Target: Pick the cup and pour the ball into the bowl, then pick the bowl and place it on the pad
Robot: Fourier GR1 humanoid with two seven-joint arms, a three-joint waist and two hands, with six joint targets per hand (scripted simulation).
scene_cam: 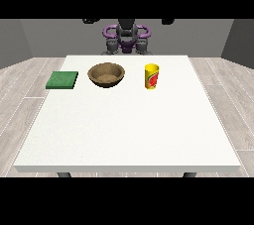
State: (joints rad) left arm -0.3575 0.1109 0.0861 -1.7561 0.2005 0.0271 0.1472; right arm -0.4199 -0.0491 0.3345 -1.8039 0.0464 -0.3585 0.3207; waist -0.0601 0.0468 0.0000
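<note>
A yellow cup (152,77) with a red mark stands upright on the white table (129,130), right of centre at the far side. The ball does not show; the cup's inside is hidden. A brown wooden bowl (106,75) sits to the cup's left, apart from it. A flat green pad (62,80) lies at the table's left edge, left of the bowl. The hand at the view's left (90,20) and the hand at the view's right (168,21) are raised beside the robot's torso (127,38), behind the table and far from every object.
The cup, bowl and pad line up along the far third of the table. Grey wooden floor surrounds the table, with grey walls behind the robot.
</note>
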